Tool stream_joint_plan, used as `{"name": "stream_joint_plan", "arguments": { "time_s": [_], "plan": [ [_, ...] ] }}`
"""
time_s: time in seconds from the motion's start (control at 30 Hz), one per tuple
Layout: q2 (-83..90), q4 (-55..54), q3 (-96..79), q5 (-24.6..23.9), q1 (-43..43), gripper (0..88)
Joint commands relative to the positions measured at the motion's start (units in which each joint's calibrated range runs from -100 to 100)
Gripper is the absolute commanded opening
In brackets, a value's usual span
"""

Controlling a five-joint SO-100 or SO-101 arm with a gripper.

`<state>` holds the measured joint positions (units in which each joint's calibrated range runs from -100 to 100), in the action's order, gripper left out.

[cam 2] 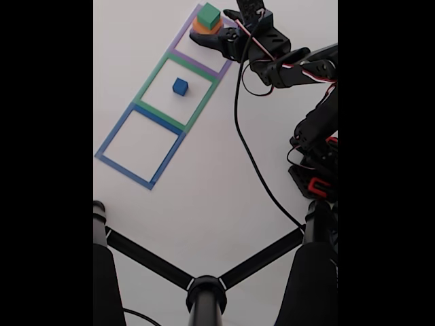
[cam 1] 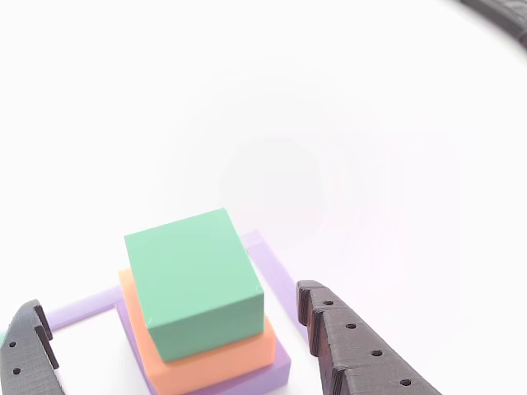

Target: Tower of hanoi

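Plain white tabletop [cam 2: 204, 197], evenly & brightly lit, w/ black tripod-like stand [cam 2: 204, 292] across lower fixed view.

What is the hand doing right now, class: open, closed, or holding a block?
Hand: open, fingers either side of the stack topped by the green block, holding nothing.

The green block [cam 1: 193, 280] and orange block [cam 1: 210, 362] look matte and smooth. The claw [cam 1: 173, 337] fingers [cam 1: 354, 346] are dark, layered, rough plastic. The table [cam 1: 329, 99] is smooth white.
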<state>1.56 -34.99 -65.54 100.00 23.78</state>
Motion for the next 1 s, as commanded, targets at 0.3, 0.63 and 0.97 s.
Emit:
{"name": "stream_joint_plan", "arguments": {
  "time_s": [0.3, 0.63, 0.97],
  "plan": [
    [-3.57, -2.93, 6.97, 0.00, -0.79, 34.2],
    [-3.57, -2.60, 7.06, 0.00, -1.63, 24.9],
    [-3.57, -2.52, 6.61, 0.00, -2.62, 16.5]
  ]
}}
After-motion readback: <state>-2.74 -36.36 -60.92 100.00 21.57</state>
